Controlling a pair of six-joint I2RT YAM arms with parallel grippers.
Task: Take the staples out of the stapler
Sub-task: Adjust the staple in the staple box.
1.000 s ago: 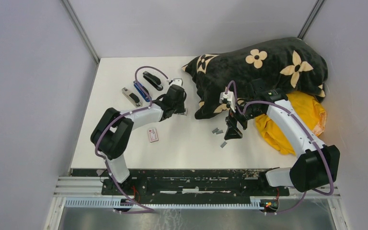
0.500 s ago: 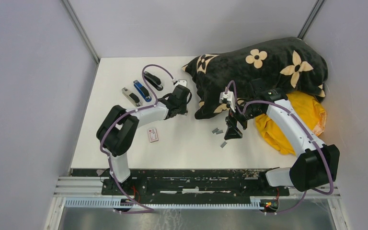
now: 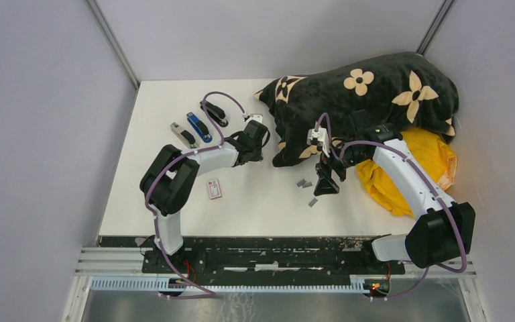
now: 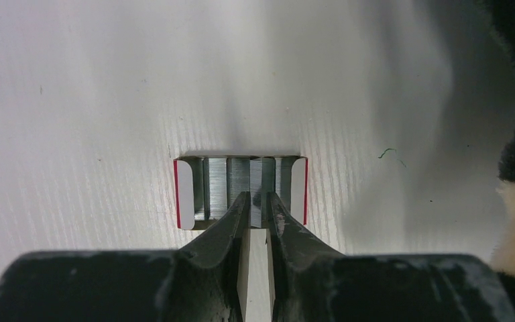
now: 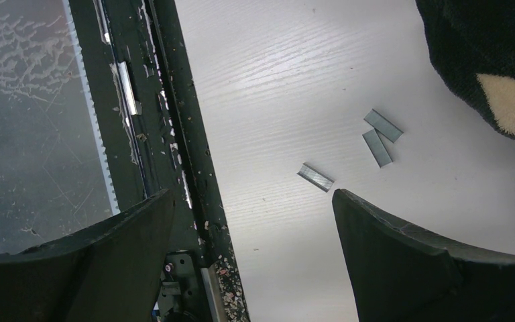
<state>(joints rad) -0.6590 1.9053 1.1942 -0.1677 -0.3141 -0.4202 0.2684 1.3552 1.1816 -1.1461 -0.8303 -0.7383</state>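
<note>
Partway, I'd guess — three strips of staples (image 5: 316, 177) on the tabletop (image 3: 261, 201) under the wide-open right tool (image 5: 251, 194). Left tool (image 4: 256, 201) pinches another in its box (image 4: 185, 194).

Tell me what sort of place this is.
Probably a robot lab test cell: a white table boxed in by plain grey panels, left arm and right arm bolted at its near edge, and props like staplers and a flowered blanket.

A black blanket (image 3: 369, 94) with cream flowers lies heaped at the far right of my counter (image 3: 261, 208), touching a crumpled yellow cloth (image 3: 432, 164) just in front. Left of centre, a small white-and-red box (image 3: 214, 188) lies flat.
</note>
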